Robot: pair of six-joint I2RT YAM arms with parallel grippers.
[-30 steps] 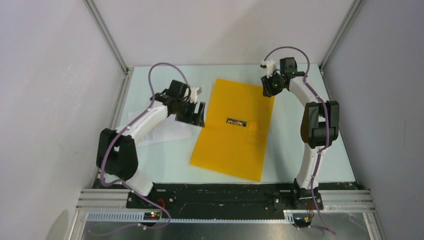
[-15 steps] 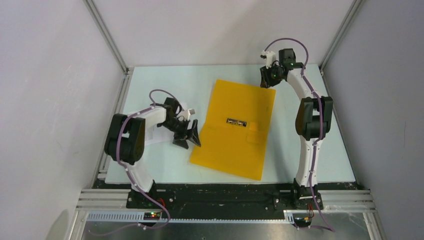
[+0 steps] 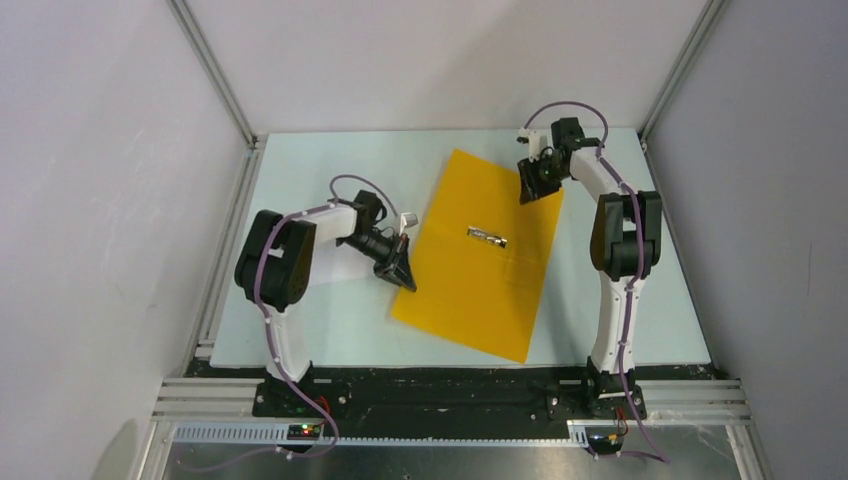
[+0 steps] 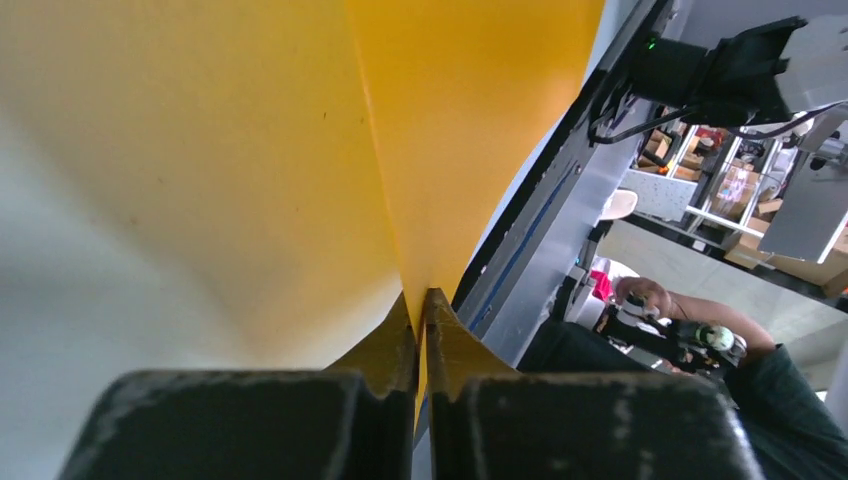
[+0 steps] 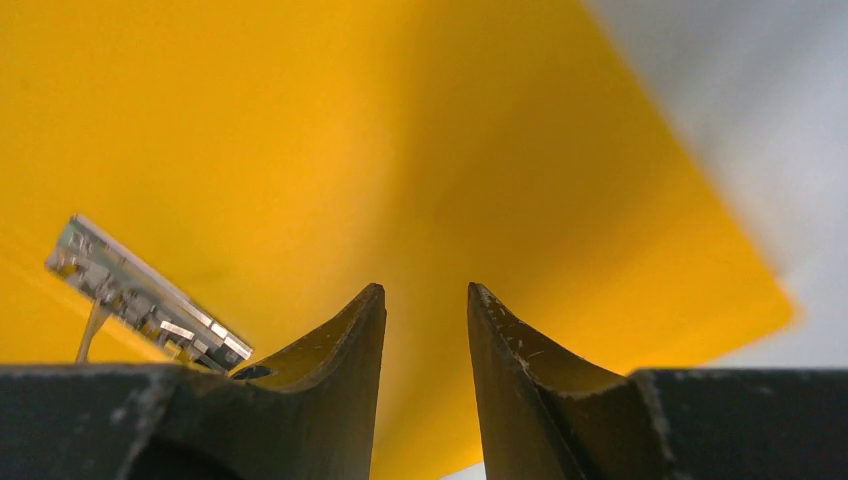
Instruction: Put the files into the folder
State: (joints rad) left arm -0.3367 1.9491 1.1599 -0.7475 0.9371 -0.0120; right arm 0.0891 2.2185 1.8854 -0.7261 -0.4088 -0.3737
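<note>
The orange-yellow folder lies open on the pale table, its metal clip near the middle. My left gripper is shut on the folder's left edge; in the left wrist view the thin yellow sheet runs between the closed fingertips of the gripper. My right gripper hovers open over the folder's far right corner. In the right wrist view it has only yellow folder between its fingers, with the clip to the left. The white files lie under my left arm, mostly hidden.
White walls with aluminium posts close in the table on three sides. A black rail with the arm bases runs along the near edge. Beyond the table edge in the left wrist view a person sits among equipment.
My left gripper swung in to the folder's left edge and shut on it. The folder turned slightly and shifted right. My right gripper came down over the far right corner.
</note>
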